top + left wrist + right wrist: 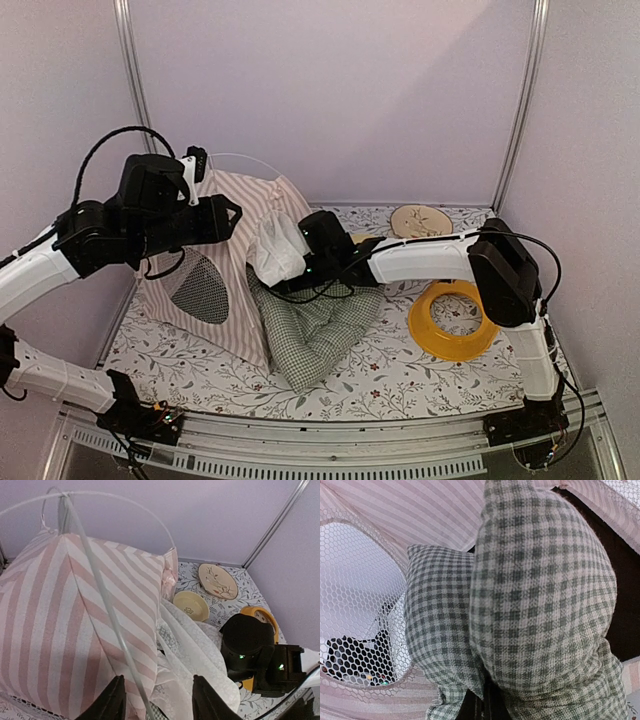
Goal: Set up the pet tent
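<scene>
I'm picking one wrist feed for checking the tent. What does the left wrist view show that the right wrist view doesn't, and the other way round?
Only the left wrist view: the outside of the pet tent, its thin white poles, the sheer door flap, a cream plate, a patterned plate and the open left gripper.
Only the right wrist view: the green checked cushion filling the frame, and a mesh window seen from inside.
Both: the tent's pink-and-white striped fabric.
</scene>
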Robot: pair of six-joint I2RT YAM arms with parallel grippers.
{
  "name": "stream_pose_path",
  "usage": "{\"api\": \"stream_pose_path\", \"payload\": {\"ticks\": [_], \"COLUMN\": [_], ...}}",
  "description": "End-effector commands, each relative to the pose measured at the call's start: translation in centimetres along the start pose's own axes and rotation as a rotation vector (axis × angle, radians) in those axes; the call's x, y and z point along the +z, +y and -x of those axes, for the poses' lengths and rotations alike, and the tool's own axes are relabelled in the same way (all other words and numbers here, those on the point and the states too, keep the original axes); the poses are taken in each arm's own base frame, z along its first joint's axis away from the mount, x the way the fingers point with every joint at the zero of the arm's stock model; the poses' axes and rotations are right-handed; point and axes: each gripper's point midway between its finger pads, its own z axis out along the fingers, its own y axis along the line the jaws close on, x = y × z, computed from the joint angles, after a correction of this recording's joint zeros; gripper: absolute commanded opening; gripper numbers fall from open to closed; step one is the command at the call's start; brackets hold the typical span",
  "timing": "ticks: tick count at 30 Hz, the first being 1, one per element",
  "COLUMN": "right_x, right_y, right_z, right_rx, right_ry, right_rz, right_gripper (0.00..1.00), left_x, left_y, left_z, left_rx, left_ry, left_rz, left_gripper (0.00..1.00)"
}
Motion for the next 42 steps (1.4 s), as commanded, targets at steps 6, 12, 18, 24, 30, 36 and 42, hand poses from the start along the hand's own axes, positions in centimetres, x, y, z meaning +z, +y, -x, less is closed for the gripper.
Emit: {"api": "stream_pose_path", "payload": {"ticks": [6, 12, 18, 24, 30, 36, 42], "right_x": [-0.7, -3.0, -5.6, -8.5, -9.8, -9.9, -11.2], "right_y": [1.5, 4.3, 7.0, 8.5, 8.4, 11.0, 14.3], "right_z": [1.9, 4.9, 7.9, 10.9, 12.5, 11.4, 10.8], "right_rx": [-0.035, -0.063, -0.089, -0.074, -0.07, -0.167, -0.27], "right_ry": [-0.039, -0.103, -0.174, -0.273, -0.348, -0.362, -0.381], "right_rz": [0.03, 0.074, 0.107, 0.088, 0.029, 0.032, 0.067], "right_gripper": [0.0, 0.0, 0.0, 0.0, 0.0, 0.0, 0.0], "left_x": [1.8, 2.3, 1.3, -1.4, -3.5, -1.7, 0.5], "left_y": [-1.0, -1.2, -5.5, -8.2, -10.6, -6.8, -2.1], "left_z": [-0.5, -2.0, -2.0, 0.1, 0.0, -0.2, -0.3], "left_rx": [0.049, 0.099, 0.17, 0.118, 0.076, 0.029, -0.009], "left_ry": [0.038, 0.077, 0.103, 0.097, 0.166, 0.211, 0.233], "left_rz": [0.021, -0.007, -0.254, -0.502, -0.761, -0.65, -0.524], "left_gripper": [0.28, 0.07, 0.0, 0.0, 0.0, 0.0, 0.0]}}
